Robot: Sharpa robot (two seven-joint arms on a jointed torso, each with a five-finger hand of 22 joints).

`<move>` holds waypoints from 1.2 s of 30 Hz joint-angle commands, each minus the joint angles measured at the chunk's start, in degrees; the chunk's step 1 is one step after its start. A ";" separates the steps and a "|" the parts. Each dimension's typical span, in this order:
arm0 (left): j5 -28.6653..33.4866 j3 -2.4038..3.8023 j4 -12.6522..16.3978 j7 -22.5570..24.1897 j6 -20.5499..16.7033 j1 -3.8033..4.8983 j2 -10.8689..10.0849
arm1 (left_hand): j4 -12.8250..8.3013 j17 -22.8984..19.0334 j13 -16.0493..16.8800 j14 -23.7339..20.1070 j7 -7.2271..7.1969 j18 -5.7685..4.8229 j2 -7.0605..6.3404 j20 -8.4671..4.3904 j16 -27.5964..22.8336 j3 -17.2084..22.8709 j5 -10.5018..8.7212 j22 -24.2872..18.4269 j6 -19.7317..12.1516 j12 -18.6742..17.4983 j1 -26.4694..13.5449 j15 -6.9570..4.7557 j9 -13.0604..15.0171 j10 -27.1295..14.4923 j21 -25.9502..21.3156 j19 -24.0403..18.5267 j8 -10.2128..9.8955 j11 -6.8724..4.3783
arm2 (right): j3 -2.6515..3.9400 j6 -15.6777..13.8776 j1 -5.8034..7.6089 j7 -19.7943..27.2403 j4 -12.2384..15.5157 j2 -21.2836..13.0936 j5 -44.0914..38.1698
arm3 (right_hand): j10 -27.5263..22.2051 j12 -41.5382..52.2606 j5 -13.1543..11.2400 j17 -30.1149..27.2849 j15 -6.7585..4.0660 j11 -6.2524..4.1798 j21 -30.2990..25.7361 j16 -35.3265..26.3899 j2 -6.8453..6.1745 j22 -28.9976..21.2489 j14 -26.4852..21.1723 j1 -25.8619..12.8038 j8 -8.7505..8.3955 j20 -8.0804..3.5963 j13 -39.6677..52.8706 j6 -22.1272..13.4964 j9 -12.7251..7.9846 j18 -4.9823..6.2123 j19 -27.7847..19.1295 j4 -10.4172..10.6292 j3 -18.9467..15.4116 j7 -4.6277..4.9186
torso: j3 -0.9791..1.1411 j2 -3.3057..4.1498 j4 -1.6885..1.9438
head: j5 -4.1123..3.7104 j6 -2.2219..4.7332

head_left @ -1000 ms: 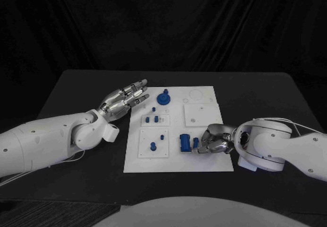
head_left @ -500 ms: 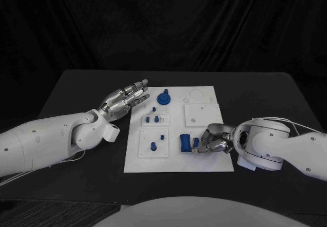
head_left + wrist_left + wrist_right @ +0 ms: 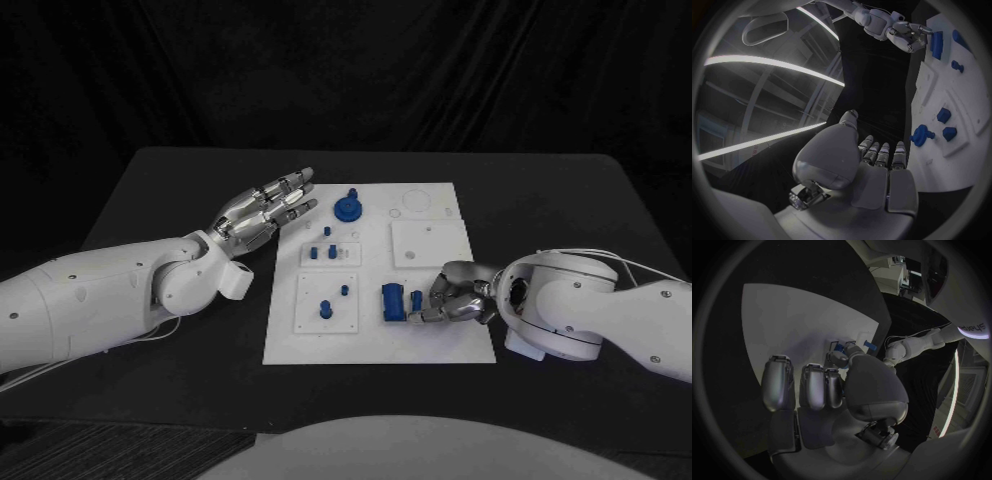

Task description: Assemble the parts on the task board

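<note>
One task board (image 3: 433,330), two robot hands.

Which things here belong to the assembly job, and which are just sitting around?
Job: task board; blue parts on it, such as the round part and the block; right hand at a small part.
Idle: left hand, open; black table.

Dim scene, black backdrop, wrist views fisheye-bent, bright ceiling strips
</note>
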 commanded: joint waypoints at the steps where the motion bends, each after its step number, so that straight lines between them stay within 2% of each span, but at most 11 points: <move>1: 0.26 0.05 0.09 0.74 0.38 -0.07 0.08 | -0.49 -0.05 -0.07 -0.02 0.29 0.79 -0.12 0.35 -0.21 0.00 0.30 0.09 0.02 -0.13 0.66 0.05 0.10 -0.06 -0.16 -0.03 0.29 0.30 | 0.01 -0.10 -0.02 -1.13 0.24 -0.15 -0.19 | 5.99 0.20 0.27 0.05 -0.50 -0.18 0.31 0.26 0.44 10.72 3.31 -0.02 -0.21 -0.46 15.09 -0.09 4.22 0.61 1.53 -0.02 0.32 -0.10 | 0.02 -0.10 -0.05 | 0.16 0.00; 13: 0.26 0.05 -0.07 0.67 0.46 -0.07 0.22 | -0.49 -0.05 -0.07 -0.02 0.29 0.79 -0.12 0.35 -0.21 0.00 0.30 0.09 0.02 -0.13 0.66 0.05 0.10 -0.06 -0.16 -0.03 0.29 0.30 | 0.01 -0.11 -0.04 -1.07 0.74 -0.48 -0.19 | 5.99 0.20 0.10 -0.01 -0.51 -0.18 0.35 0.24 0.15 10.74 3.30 0.31 -0.57 -0.48 15.09 -0.45 4.17 0.60 1.54 -0.39 0.45 -0.08 | 0.01 -0.02 -0.05 | -0.03 0.00; 17: 0.26 0.05 -0.11 0.64 0.52 -0.08 0.28 | -0.49 -0.05 -0.07 -0.02 0.29 0.79 -0.12 0.35 -0.21 0.00 0.30 0.09 0.02 -0.13 0.66 0.05 0.10 -0.06 -0.16 -0.03 0.29 0.30 | 0.01 -0.37 -0.04 -0.92 0.93 -0.68 -0.12 | 5.99 0.20 -1.57 -0.03 -0.47 -0.10 0.30 0.23 -0.20 10.71 3.30 0.08 -0.80 -0.46 15.09 -0.54 4.24 0.61 1.51 -0.53 0.39 0.03 | 0.02 0.03 -0.05 | -0.05 0.00; 21: 0.26 0.05 -0.13 0.62 0.58 -0.08 0.33 | -0.49 -0.05 -0.07 -0.02 0.29 0.79 -0.12 0.35 -0.21 0.00 0.30 0.09 0.02 -0.13 0.66 0.05 0.10 -0.06 -0.16 -0.03 0.29 0.30 | 0.01 -1.01 -0.04 -0.55 1.14 -1.17 0.64 | 5.99 0.20 -4.17 -0.01 -0.39 0.00 0.31 0.23 0.15 10.71 3.30 -0.85 -1.02 -0.39 15.09 -0.50 4.37 0.60 1.50 0.00 0.23 0.12 | 0.04 0.05 -0.03 | 0.05 0.00; 24: 0.26 0.05 -0.12 0.62 0.57 -0.08 0.32 | -0.49 -0.05 -0.07 -0.02 0.29 0.79 -0.12 0.35 -0.21 0.00 0.30 0.09 0.02 -0.13 0.66 0.05 0.10 -0.06 -0.16 -0.03 0.29 0.30 | 0.01 -1.17 -0.03 -0.26 1.18 -1.67 1.50 | 5.99 0.20 -6.63 0.02 -0.40 -0.03 0.37 0.25 0.44 10.73 3.31 -0.09 -1.10 -0.38 15.09 -0.44 4.52 0.60 1.51 -0.70 0.55 0.09 | 0.04 0.05 -0.03 | 0.09 0.00; 25: 0.26 0.05 -0.12 0.63 0.57 -0.08 0.31 | -0.49 -0.05 -0.07 -0.02 0.29 0.79 -0.12 0.35 -0.21 0.00 0.30 0.09 0.02 -0.13 0.66 0.05 0.10 -0.06 -0.16 -0.03 0.29 0.30 | 0.01 -1.13 -0.03 -0.21 1.17 -1.77 1.71 | 5.99 0.20 -6.68 0.01 -0.40 -0.03 0.37 0.25 0.45 10.73 3.30 -0.08 -1.11 -0.38 15.09 -0.44 4.52 0.60 1.51 -0.71 0.55 0.09 | 0.04 0.05 -0.03 | 0.10 0.00; 29: 0.26 0.05 -0.15 0.65 0.52 -0.09 0.26 | -0.68 -0.05 -0.08 -0.02 0.31 0.81 -0.15 0.35 -0.21 0.05 0.39 0.08 0.04 -0.14 0.70 0.05 0.10 -0.06 -0.16 -0.04 0.31 0.31 | 0.01 -0.22 -0.03 -0.10 1.04 -2.22 2.57 | 5.99 0.20 -12.66 0.14 -0.35 0.03 0.55 0.30 0.38 10.78 3.33 1.40 -1.35 -0.34 15.09 -0.28 4.76 0.56 1.55 -2.58 0.44 0.17 | 0.03 0.04 -0.04 | 0.17 0.00; 35: 0.26 0.05 -0.19 0.66 0.59 -0.10 0.32 | -0.68 -0.05 -0.08 -0.02 0.31 0.81 -0.15 0.35 -0.21 0.05 0.39 0.08 0.04 -0.14 0.70 0.05 0.10 -0.06 -0.16 -0.04 0.31 0.31 | 0.00 0.80 -0.04 -0.19 0.59 -2.14 2.92 | 5.99 0.20 -17.99 0.19 -0.26 0.13 0.74 0.32 0.36 10.83 3.33 2.12 -1.40 -0.26 15.09 0.09 5.01 0.52 1.59 -3.92 -0.42 0.27 | 0.04 0.04 -0.05 | -0.04 0.00; 36: 0.26 0.05 -0.20 0.67 0.60 -0.10 0.33 | -0.68 -0.05 -0.08 -0.02 0.31 0.81 -0.15 0.35 -0.21 0.05 0.39 0.08 0.04 -0.14 0.70 0.05 0.10 -0.06 -0.16 -0.04 0.31 0.31 | 0.00 0.94 -0.04 -0.21 0.49 -2.10 2.95 | 5.99 0.20 -18.31 0.19 -0.26 0.13 0.78 0.32 0.37 10.85 3.33 2.23 -1.35 -0.25 15.09 0.17 5.05 0.51 1.60 -4.07 -0.49 0.27 | 0.04 0.04 -0.04 | -0.06 0.00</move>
